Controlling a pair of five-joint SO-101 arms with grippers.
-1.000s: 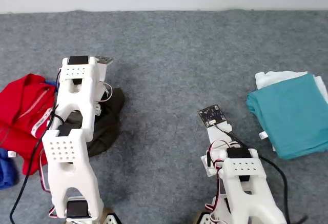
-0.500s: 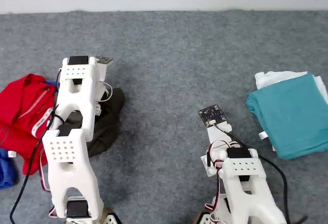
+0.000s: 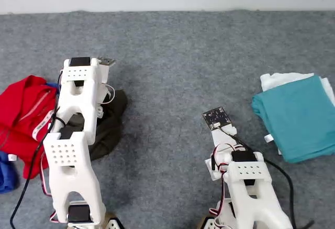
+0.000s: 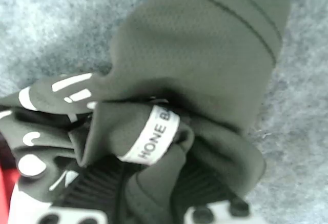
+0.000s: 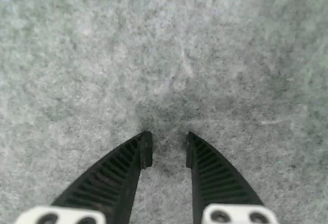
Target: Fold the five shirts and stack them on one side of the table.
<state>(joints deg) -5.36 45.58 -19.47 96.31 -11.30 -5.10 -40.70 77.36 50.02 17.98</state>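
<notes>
A crumpled dark green shirt [image 3: 112,127] lies on the grey table at the left, partly under my left arm [image 3: 78,108]. My left gripper [image 4: 148,183] is sunk into that shirt [image 4: 205,44], shut on a bunch of cloth by its white neck label [image 4: 154,134]. A red shirt [image 3: 21,113] and a blue one [image 3: 5,174] lie loose at the far left. At the right edge a folded teal shirt [image 3: 296,116] rests on a folded white shirt [image 3: 282,78]. My right gripper [image 5: 167,149] hangs low over bare felt, narrowly open with nothing in it.
Grey felt [image 3: 178,61] covers the table up to a pale wall at the back. My right arm [image 3: 246,187] stands at the front, right of centre, with its small camera board [image 3: 216,117] pointing inward. A black cable [image 3: 277,168] runs beside it.
</notes>
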